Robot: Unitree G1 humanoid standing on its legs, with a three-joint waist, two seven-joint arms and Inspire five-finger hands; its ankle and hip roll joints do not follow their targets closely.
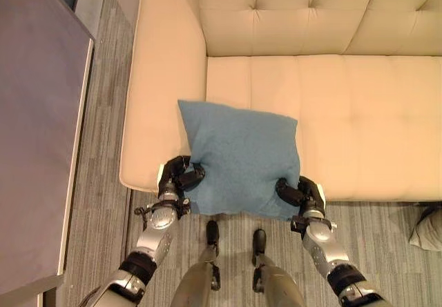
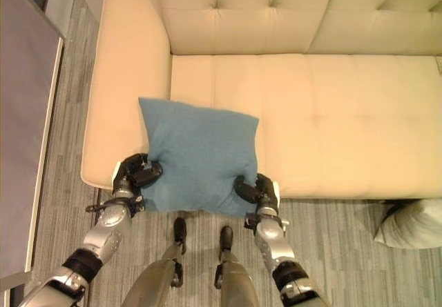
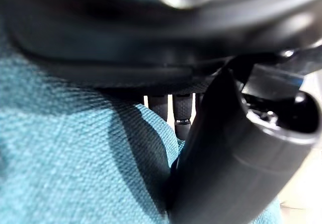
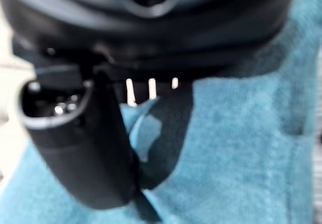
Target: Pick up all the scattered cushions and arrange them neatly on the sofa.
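Note:
A teal-blue cushion (image 1: 242,156) is held between my two hands over the front edge of the cream sofa seat (image 1: 359,114). My left hand (image 1: 181,174) is shut on the cushion's near left corner, thumb (image 3: 221,148) pressed into the cloth (image 3: 75,158). My right hand (image 1: 298,192) is shut on its near right corner, thumb (image 4: 80,148) clamped on the fabric (image 4: 236,148). The cushion's far edge lies over the seat next to the sofa's left armrest (image 1: 162,79). A pale cushion (image 2: 414,225) lies on the floor at the right.
The tufted backrest (image 1: 311,10) runs along the top. A grey table or cabinet top (image 1: 34,127) stands to the left, with a strip of striped carpet (image 1: 103,183) between it and the armrest. Open seat stretches to the right of the cushion.

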